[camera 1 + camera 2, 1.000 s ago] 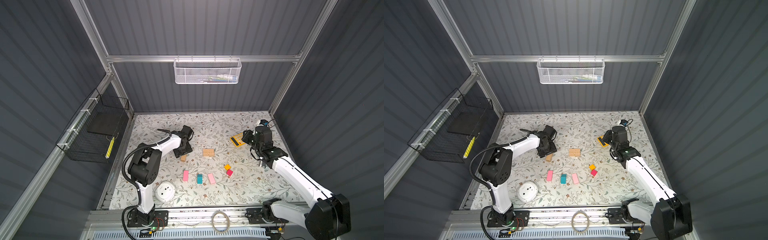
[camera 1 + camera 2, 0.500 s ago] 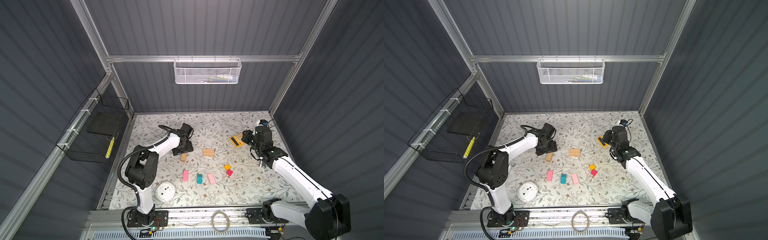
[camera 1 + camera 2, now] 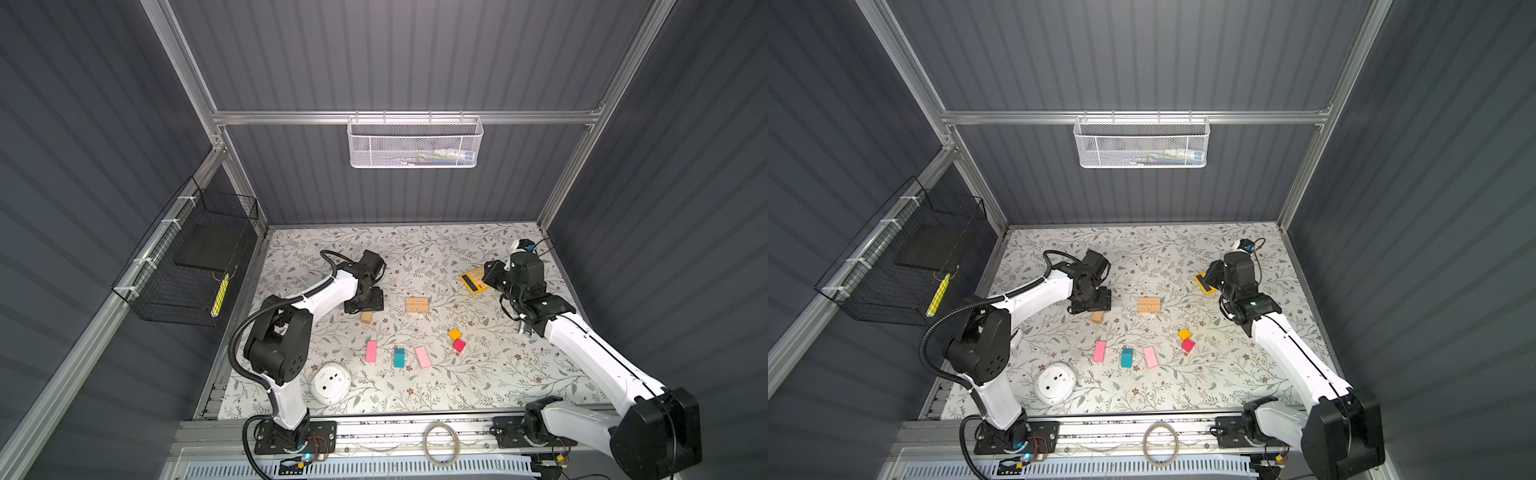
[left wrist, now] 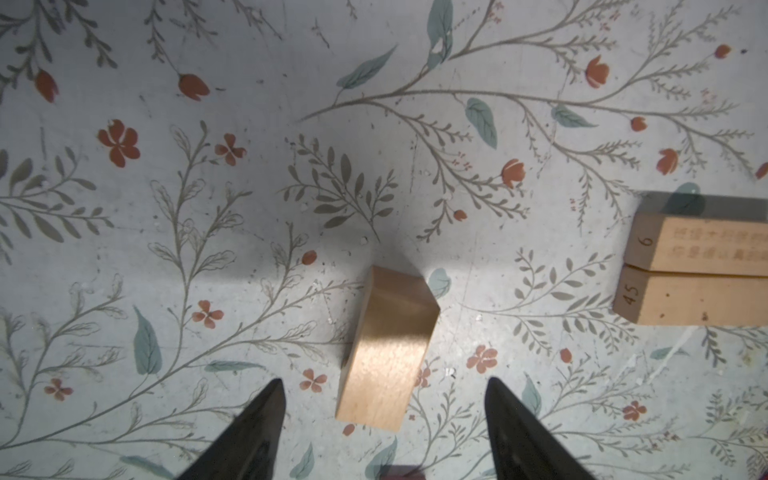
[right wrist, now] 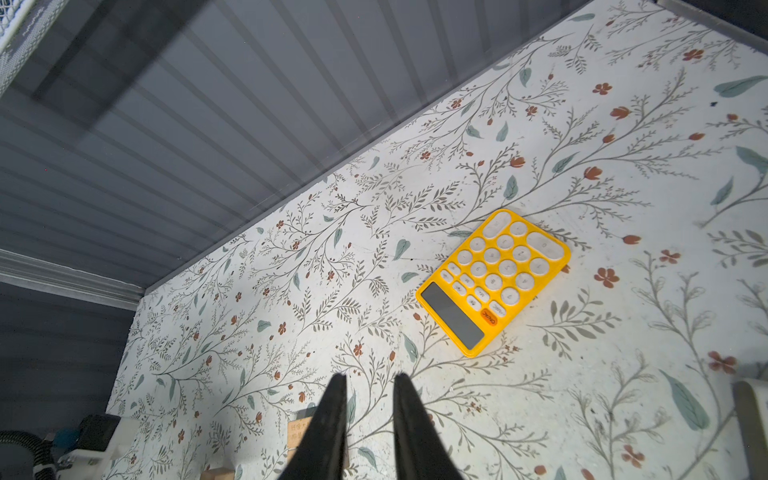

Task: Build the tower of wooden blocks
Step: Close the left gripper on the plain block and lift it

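My left gripper (image 4: 384,379) is open, its fingers either side of one end of a tan wood block (image 4: 388,349) lying on the mat; both top views show the gripper (image 3: 363,305) (image 3: 1090,305) just behind that block (image 3: 366,317). Two more tan bars (image 3: 417,304) lie side by side to the right. Nearer the front lie two pink slabs (image 3: 371,351) (image 3: 422,357), a teal block (image 3: 399,357), an orange cube (image 3: 455,333) and a red cube (image 3: 459,345). No tower is in view. My right gripper (image 5: 368,376) (image 3: 489,275) hovers empty, its fingers a narrow gap apart.
A yellow calculator (image 3: 473,280) (image 5: 494,282) lies under and beside my right gripper. A white round device (image 3: 330,383) sits at the front left. A black wire basket (image 3: 187,266) hangs on the left wall and a white mesh basket (image 3: 413,143) on the back wall.
My left arm has shifted slightly over the lone tan bar and its jaws stand a little wider. The blocks and the right arm have not moved.
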Robot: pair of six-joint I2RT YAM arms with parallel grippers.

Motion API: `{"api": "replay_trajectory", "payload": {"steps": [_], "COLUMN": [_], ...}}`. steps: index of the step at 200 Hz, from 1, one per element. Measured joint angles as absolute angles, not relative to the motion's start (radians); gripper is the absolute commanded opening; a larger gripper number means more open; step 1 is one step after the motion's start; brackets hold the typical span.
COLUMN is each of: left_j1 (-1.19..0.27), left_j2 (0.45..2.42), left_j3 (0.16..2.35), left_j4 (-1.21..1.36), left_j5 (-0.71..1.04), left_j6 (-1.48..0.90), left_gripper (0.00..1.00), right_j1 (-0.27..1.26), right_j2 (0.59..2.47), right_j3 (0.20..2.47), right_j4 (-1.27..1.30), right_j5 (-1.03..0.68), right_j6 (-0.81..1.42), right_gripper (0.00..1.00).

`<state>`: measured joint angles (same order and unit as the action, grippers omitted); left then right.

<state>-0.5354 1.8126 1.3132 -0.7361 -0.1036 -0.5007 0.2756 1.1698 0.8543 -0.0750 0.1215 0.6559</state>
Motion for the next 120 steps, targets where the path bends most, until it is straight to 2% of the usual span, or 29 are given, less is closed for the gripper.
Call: {"api": "replay_trajectory", "payload": {"steps": [20,92,120], "left_j1": [-0.535,-0.536,-0.537], "left_j2": [1.815,1.875,1.877], "left_j3": [1.311,1.279,1.276], "left_j4": [-0.724,-0.685,-0.679], "left_j5": [-0.102,-0.082,-0.077], "left_j6": [-0.489,-0.477,-0.463], "left_gripper": [0.68,0.6,0.46], "right_j1": [0.276,0.276,0.276], "right_j2": [1.17,1.171,1.171], "right_j3": [0.854,0.854,0.854], "right_j4": [-0.075,-0.075,-0.075], "right_j5": [0.119,0.118,0.115], "right_j6": [0.658,0.66,0.664], "right_gripper": [0.24,0.24,0.24]}}
